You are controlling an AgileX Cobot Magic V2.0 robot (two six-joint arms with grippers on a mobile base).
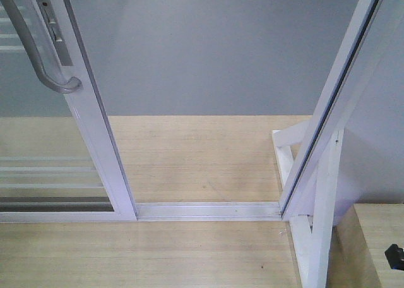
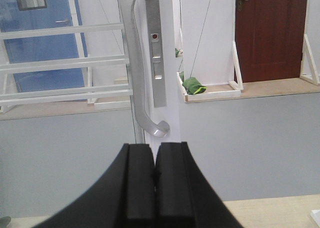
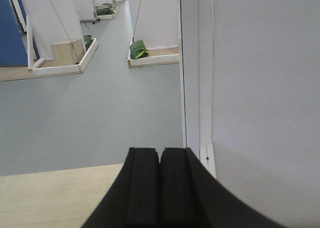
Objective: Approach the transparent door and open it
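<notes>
Door status: transparent door (image 1: 60,146) sits left of the floor track (image 1: 208,210), gap already open beside it. Likely heavy, rigid glass in slick white frame, rolls sideways. Best hold looks like the curved pull handle (image 2: 134,63), just beyond the left gripper (image 2: 154,175). Left gripper clenched, empty. Right gripper (image 3: 160,180) clenched, empty, near the outer frame post (image 3: 190,68).
</notes>
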